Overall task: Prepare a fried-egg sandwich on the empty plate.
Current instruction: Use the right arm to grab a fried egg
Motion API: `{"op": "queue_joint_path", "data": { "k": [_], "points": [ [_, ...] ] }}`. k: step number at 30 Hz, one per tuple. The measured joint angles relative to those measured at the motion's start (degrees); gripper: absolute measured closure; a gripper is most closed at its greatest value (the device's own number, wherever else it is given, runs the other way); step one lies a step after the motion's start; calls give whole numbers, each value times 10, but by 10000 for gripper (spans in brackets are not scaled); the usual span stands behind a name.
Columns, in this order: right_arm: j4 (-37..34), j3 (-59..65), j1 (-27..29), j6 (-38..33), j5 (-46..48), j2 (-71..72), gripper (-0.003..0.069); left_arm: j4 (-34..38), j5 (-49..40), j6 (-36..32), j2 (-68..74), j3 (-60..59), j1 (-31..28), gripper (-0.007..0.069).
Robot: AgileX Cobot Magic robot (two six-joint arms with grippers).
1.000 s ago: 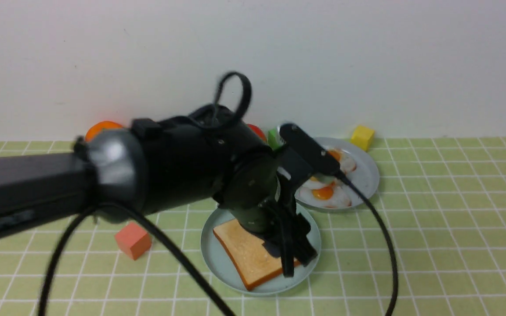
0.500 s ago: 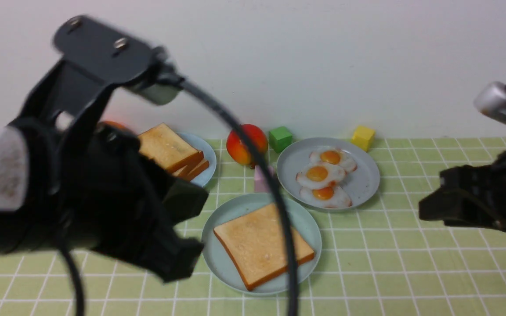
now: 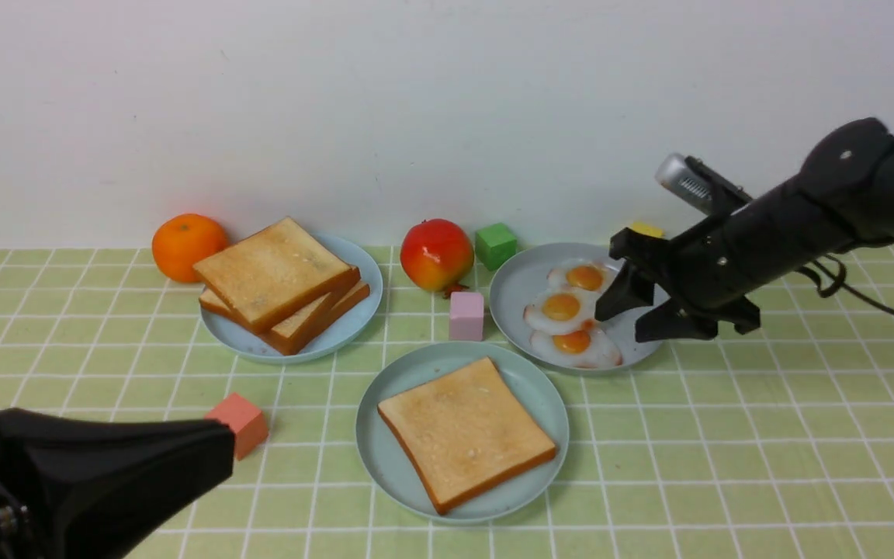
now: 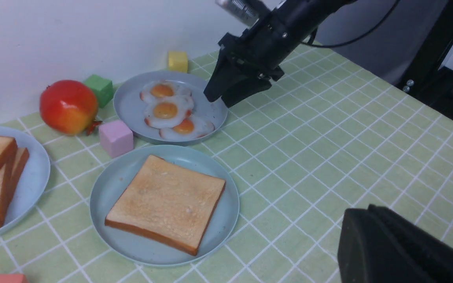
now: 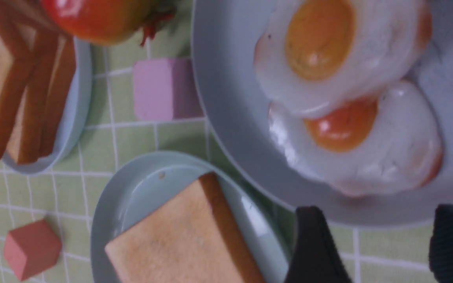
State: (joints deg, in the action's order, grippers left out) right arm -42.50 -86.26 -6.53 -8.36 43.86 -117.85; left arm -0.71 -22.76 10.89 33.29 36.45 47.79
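The teal plate [image 3: 389, 473] sits at front centre with one golden toast slice [image 3: 462, 431] flat on it; both show in the left wrist view, plate [image 4: 112, 184] and toast [image 4: 167, 202]. Three fried eggs [image 3: 563, 307] lie on a grey-blue plate [image 3: 517, 287] behind it on the right. My right gripper [image 3: 627, 320] is open and empty, just above that plate's right rim, beside the eggs [image 5: 368, 149]. Its jaws [image 5: 380, 220] stand wide apart. My left gripper [image 3: 218, 450] is shut and empty at the near left, away from the plates.
A sky-blue plate [image 3: 354, 264] at back left holds a stack of toast slices [image 3: 280, 279]. An orange [image 3: 187, 247], a red fruit [image 3: 435, 254], a green cube [image 3: 495, 244], a pink cube [image 3: 466, 314], a red cube [image 3: 241, 423] and a half-hidden yellow cube [image 3: 646, 230] stand around.
My left arm has pulled back from over the teal plate to the near left, leaving the toast there. My right arm has come in from the right to the egg plate.
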Motion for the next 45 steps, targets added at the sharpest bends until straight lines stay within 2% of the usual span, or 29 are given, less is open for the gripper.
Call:
{"op": "queue_joint_path", "data": {
  "k": [10, 31, 35, 37, 38, 42, 45],
  "points": [
    [-21, -104, 14, 20, -11, -87, 242, 7, 26, 1, 0, -1, 0, 638],
    [-75, -111, 14, -5, -40, -126, 250, 43, 46, 1, 0, -1, 0, 638],
    [-75, -111, 14, -5, -40, -126, 298, 45, 45, 1, 0, -1, 0, 638],
    [-75, -111, 14, -5, -40, -127, 356, 45, 40, 1, 0, -1, 0, 638],
    [-75, -111, 14, -5, -37, -128, 422, 45, 31, 1, 0, -1, 0, 638],
    [-86, -115, 14, -5, -34, -127, 546, 45, 22, 1, 0, -1, 0, 638],
    [-97, -116, 15, -5, -25, -120, 587, 45, 20, 1, 0, -1, 0, 638]
  ]
}}
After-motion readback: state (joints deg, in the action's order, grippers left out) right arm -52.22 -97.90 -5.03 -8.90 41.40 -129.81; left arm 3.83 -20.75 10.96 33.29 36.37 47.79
